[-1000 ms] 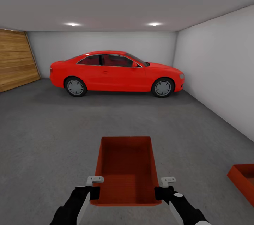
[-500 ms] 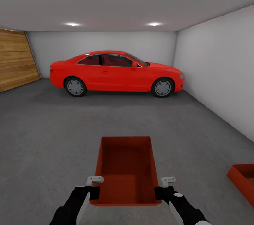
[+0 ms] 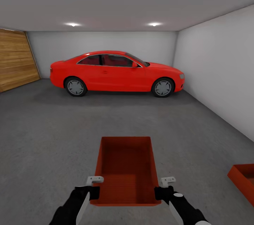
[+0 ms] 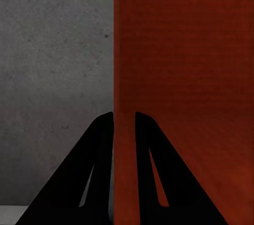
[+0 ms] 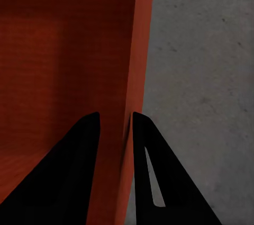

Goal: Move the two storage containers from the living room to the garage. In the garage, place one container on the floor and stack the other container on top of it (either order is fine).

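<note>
We are holding one storage container (image 3: pixel 127 170) at lower centre, left tool (image 3: pixel 94 184) and right tool (image 3: pixel 165 187) each pinching a side wall. The other container (image 3: pixel 243 180) is sitting on the garage floor (image 3: pixel 49 140) at lower right; stacking is left.

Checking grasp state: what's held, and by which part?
One bin, held by both claws: left claw pinches its left side wall, right claw its right side wall.
</note>
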Controlling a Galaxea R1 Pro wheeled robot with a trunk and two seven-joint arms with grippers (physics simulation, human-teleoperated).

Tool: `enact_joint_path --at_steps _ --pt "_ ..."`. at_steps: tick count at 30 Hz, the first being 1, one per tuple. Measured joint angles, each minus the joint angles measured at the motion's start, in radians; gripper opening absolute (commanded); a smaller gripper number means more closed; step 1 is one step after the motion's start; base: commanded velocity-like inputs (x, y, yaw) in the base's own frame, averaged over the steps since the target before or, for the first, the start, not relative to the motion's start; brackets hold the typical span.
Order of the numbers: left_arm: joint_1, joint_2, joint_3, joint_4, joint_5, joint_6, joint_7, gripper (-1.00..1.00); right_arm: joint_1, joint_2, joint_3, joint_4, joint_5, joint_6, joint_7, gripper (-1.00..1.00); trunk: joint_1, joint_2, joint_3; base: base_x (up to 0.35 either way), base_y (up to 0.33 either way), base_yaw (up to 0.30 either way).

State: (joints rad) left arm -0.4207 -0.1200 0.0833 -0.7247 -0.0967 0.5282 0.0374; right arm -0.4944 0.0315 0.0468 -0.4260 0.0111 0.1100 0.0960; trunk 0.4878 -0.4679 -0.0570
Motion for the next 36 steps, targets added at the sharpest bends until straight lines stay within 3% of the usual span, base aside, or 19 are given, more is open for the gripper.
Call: enact_joint_path --at_steps 27,36 --pt "0.0 0.001 0.001 0.0 -0.001 0.001 -0.002 -1.0 0.0 0.001 -0.001 0.001 0.0 0.0 -0.001 -1.0 0.0 0.0 0.0 0.066 0.0 0.0" --pt "0.0 0.0 0.001 0.0 -0.001 0.001 -0.001 -1.0 0.0 0.001 -0.001 0.001 0.0 0.0 0.0 -1.0 -0.001 0.0 0.0 0.261 0.0 0.0"
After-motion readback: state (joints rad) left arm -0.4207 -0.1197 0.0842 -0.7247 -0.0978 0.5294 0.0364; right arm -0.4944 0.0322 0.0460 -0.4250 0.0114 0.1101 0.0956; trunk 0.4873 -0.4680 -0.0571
